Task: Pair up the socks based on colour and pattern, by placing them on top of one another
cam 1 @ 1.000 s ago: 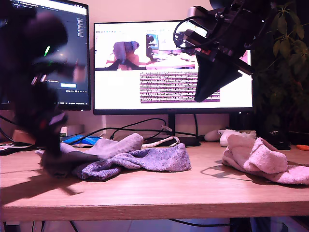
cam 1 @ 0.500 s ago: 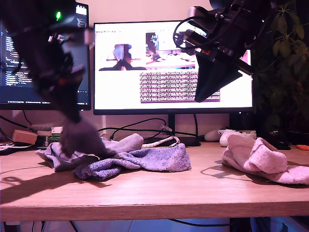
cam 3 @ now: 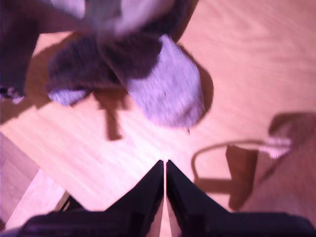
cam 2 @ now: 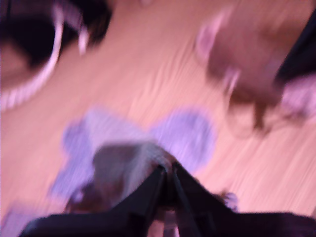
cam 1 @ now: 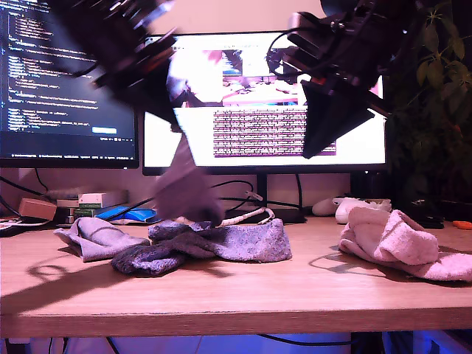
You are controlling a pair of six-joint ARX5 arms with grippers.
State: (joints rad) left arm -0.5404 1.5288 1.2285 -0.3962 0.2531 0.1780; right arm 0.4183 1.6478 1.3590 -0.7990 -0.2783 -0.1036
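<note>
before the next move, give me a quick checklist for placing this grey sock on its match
1. Grip: ok, my first tool is shut on the lifted grey sock.
2. Clearance from the blue-purple socks: cannot tell, the sock's lower end is blurred just above them.
3. Target: ok, the second grey sock lies mostly uncovered at the exterior view's left of them.
4. Other arm: ok, my second tool is shut, empty, raised.
5. Pink socks: ok, apart at the exterior view's right.

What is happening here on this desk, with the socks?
My first claw holds a grey sock in the air, hanging over the blue-purple socks on the table. The other grey sock lies beside them, on the exterior view's left. My second claw is shut and empty, above the table near the pink socks.
</note>
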